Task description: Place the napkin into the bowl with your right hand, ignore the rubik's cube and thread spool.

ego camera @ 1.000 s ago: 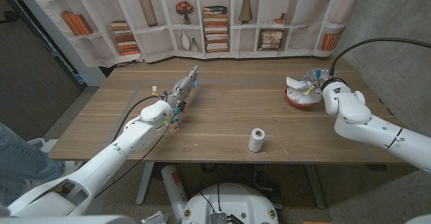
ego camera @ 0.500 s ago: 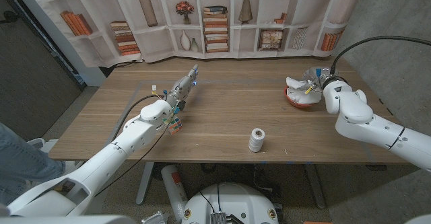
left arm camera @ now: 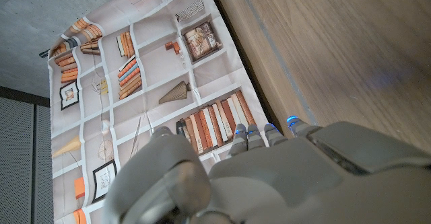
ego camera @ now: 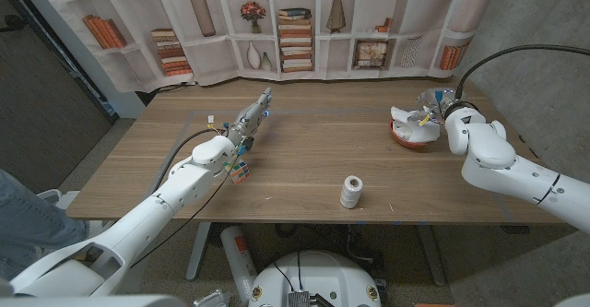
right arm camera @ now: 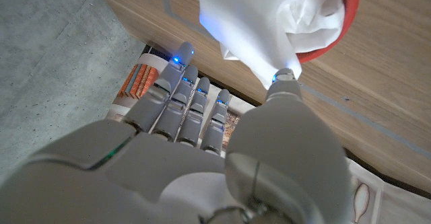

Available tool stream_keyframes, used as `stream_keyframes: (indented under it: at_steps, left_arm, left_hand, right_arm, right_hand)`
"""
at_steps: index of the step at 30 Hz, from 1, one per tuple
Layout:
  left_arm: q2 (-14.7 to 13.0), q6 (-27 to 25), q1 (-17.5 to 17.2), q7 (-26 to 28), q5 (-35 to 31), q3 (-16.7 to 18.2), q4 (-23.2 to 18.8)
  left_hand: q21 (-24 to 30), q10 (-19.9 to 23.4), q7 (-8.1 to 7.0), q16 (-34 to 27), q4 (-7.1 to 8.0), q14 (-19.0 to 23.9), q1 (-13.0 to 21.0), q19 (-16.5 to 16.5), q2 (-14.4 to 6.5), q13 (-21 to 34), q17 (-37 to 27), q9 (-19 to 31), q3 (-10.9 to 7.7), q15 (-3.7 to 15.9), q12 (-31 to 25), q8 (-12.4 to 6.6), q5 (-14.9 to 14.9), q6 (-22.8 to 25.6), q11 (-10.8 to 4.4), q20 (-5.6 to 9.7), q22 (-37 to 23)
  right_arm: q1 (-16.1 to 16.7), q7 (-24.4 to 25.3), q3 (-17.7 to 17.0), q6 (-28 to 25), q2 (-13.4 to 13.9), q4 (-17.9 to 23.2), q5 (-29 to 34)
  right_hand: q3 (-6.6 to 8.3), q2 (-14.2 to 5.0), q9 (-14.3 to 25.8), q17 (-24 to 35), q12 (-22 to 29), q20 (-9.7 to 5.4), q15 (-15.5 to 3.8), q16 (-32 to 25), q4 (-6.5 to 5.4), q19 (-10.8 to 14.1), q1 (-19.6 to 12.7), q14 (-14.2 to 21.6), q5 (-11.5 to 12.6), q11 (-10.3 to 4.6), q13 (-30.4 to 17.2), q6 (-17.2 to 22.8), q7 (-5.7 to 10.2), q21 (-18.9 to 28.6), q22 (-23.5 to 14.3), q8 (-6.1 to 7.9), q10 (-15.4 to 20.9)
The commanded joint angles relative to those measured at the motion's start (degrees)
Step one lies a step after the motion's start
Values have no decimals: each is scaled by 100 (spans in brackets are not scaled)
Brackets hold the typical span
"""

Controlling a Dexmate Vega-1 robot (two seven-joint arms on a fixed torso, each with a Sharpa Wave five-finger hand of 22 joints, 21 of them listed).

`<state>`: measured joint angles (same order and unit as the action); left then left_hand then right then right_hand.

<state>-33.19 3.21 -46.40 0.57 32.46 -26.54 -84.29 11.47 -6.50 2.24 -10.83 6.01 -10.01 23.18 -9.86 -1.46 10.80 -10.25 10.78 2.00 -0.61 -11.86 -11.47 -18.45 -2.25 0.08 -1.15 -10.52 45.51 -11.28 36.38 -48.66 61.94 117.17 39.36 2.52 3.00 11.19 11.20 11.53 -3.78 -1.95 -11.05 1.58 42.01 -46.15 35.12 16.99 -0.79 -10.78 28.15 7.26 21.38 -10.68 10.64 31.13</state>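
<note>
The white napkin (ego camera: 408,118) lies crumpled in the red bowl (ego camera: 413,140) at the table's right side. My right hand (ego camera: 442,101) hovers just beyond the bowl's far right rim, fingers stretched out and holding nothing. In the right wrist view the napkin (right arm camera: 256,22) spills over the bowl's red rim (right arm camera: 342,22), and my right hand (right arm camera: 202,136) points toward it with the thumb tip close to the cloth's edge. My left hand (ego camera: 251,119) stays on the left half of the table with straight fingers, empty, as the left wrist view (left arm camera: 283,170) also shows.
A Rubik's cube (ego camera: 240,169) sits beside my left forearm. A thread spool (ego camera: 351,192) stands near the front edge, middle right. Bare wood (ego camera: 323,141) separates the two arms. A bookshelf-print curtain (ego camera: 295,21) hangs behind the table. A person's leg (ego camera: 18,215) shows at far left.
My right hand and wrist have drawn slightly back and to the right, away from the bowl, leaving the napkin in it. The left arm is unchanged.
</note>
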Motion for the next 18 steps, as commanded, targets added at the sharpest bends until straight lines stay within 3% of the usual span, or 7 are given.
stream_keyframes:
  at_steps: [1,18]
  left_arm:
    - [-5,-47,1,-18,4,-15,-12]
    - [-89,-57,-127,78,-3,36,-209]
  left_hand:
    - [45,-30,12,7,4,-114,14,-897,-55,10,-22,14,32,-15,10,-1,9,20,-26,-16,-26]
    - [43,-29,13,8,3,-116,22,-908,-67,10,-22,14,49,-17,9,0,10,16,-8,-28,-26]
  right_arm:
    - [420,630,-556,229,48,200,-526]
    - [507,1313,-693,560,-119,126,-952]
  right_hand:
    - [-24,-48,20,6,41,-2,-3,-22,-15,66,73,50,68,3,-11,4,-16,-1,-8,55,-5]
    - [-32,-109,20,9,45,-14,-8,-19,-56,93,133,45,96,-11,-12,34,1,-17,-10,69,-28]
